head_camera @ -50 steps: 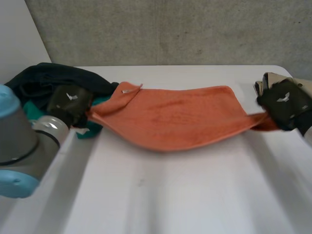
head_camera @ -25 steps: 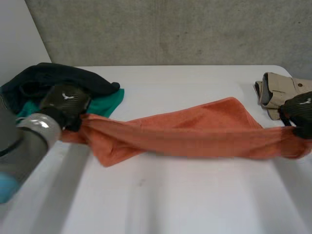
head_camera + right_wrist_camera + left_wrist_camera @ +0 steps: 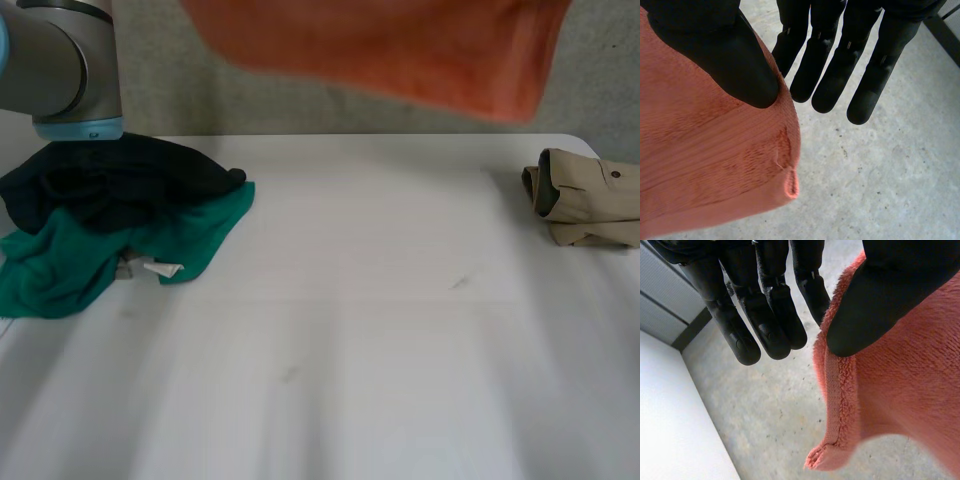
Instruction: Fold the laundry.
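An orange towel (image 3: 400, 50) hangs high above the white table (image 3: 350, 360), its lower edge in the head view. In the left wrist view my left hand (image 3: 765, 315) pinches one towel (image 3: 900, 400) edge near a corner, thumb pressing the cloth against the fingers. My right hand (image 3: 835, 65) pinches the opposite end of the towel (image 3: 705, 165) between thumb and fingers, just above a hemmed corner. The left arm (image 3: 60, 60) reaches upward at the table's far left.
A heap of dark cloth (image 3: 110, 180) over a green garment (image 3: 70, 275) lies at the table's left. A folded beige garment (image 3: 590, 200) sits at the right edge. A concrete wall stands behind the table.
The towel, stretched low over the table between both hands a second ago, has been lifted high. Both hands rose with it.
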Controlling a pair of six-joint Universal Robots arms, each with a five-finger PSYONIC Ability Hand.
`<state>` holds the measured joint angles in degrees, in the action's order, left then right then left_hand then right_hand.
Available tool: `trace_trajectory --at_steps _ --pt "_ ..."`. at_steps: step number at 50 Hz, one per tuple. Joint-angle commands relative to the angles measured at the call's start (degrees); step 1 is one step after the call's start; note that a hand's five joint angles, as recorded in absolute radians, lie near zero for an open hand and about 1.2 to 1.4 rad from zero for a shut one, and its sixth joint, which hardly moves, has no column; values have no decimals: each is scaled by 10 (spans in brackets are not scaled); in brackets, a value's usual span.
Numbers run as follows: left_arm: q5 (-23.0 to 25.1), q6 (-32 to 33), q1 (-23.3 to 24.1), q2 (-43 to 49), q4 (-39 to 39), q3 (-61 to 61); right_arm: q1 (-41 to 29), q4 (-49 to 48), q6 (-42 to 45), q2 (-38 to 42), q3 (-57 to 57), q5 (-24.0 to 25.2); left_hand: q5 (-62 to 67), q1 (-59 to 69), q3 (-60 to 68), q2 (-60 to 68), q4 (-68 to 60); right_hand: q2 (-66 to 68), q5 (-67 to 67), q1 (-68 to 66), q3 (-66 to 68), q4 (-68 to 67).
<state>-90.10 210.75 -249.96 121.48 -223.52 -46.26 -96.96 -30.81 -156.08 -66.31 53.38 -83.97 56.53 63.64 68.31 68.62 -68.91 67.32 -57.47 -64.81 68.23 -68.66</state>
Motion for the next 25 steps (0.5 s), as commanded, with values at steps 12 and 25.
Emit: trace_trajectory --at_steps 12,25 --pt "-8 3 3 25 91 -277 0 161 47 110 141 101 135 164 117 114 -111 127 -125 -152 118 -113" --pt "-13 43 10 -30 276 -454 -8 364 244 96 255 95 135 164 117 114 -111 127 -125 -152 118 -113"
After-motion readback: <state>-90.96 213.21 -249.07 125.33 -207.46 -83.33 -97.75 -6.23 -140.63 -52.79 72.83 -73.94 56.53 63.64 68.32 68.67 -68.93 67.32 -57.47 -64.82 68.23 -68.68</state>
